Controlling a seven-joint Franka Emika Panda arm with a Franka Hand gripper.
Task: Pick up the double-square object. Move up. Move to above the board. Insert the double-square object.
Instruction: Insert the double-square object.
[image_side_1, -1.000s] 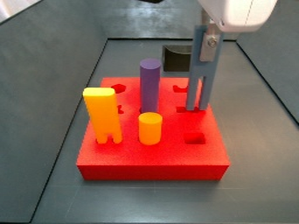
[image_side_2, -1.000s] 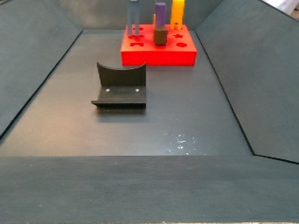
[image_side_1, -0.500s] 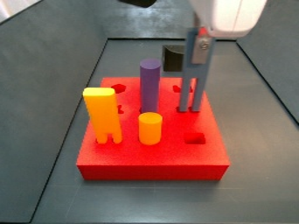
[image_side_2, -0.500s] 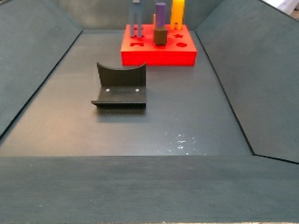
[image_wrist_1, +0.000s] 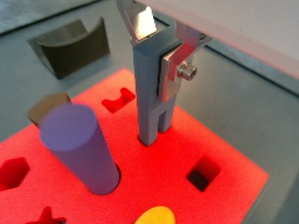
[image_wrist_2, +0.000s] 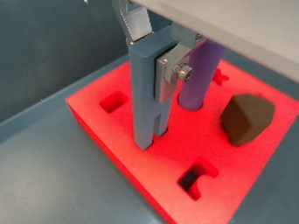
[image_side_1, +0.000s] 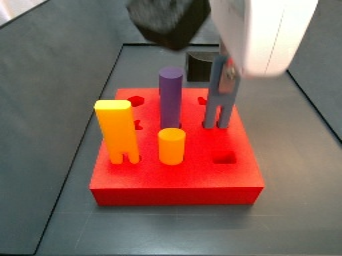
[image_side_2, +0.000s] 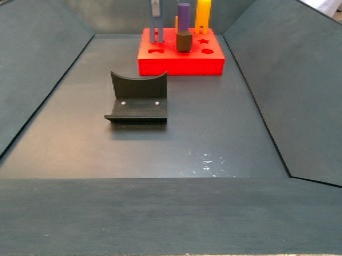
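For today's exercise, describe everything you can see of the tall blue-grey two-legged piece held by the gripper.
The double-square object is a tall, matte slate blue-grey prism, upright, its lower half split by a slot into two square legs. The legs meet the board beside the purple cylinder. The gripper clamps its upper part with silver finger plates.
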